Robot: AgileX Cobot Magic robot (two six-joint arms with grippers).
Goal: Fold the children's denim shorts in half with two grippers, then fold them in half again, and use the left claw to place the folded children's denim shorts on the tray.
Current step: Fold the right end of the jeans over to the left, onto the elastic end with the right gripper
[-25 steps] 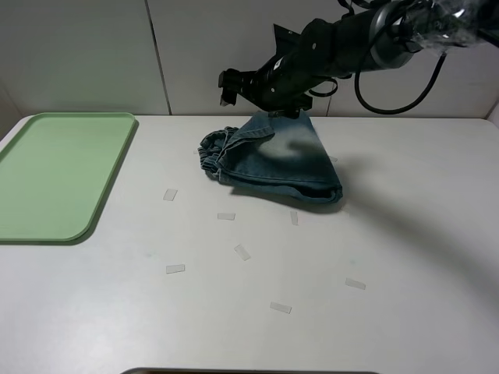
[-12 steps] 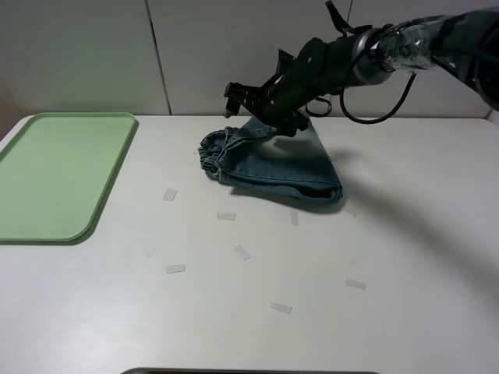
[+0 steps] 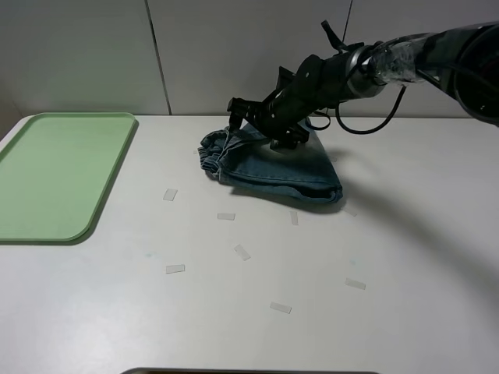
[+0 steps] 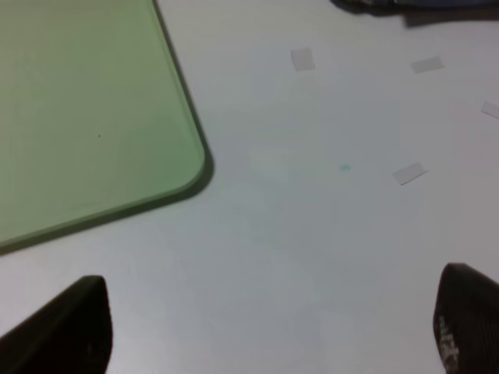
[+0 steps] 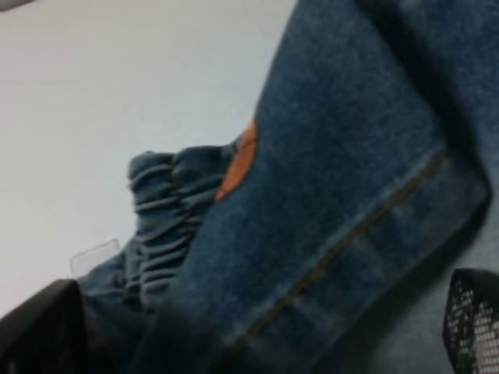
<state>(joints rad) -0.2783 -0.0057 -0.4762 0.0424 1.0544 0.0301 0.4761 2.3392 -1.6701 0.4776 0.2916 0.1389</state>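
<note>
The children's denim shorts (image 3: 284, 165) lie folded in a bunch on the white table, gathered waistband to the left. My right gripper (image 3: 257, 127) reaches in from the right and sits low over the shorts' far left edge. In the right wrist view its fingers stand wide apart with the denim (image 5: 335, 195) and an orange patch (image 5: 240, 164) between them. My left gripper (image 4: 265, 335) is open and empty, hovering over bare table by the tray's corner (image 4: 168, 167); it is out of the high view. The pale green tray (image 3: 54, 171) lies at the far left, empty.
Several small clear tape pieces (image 3: 242, 252) are scattered over the table in front of the shorts, some also in the left wrist view (image 4: 409, 173). A pale wall (image 3: 93, 54) stands behind the table. A cable (image 3: 374, 117) hangs from the right arm.
The right gripper has come down and slightly right, still open over the shorts. The shorts lie as they did before. The tray has not moved.
</note>
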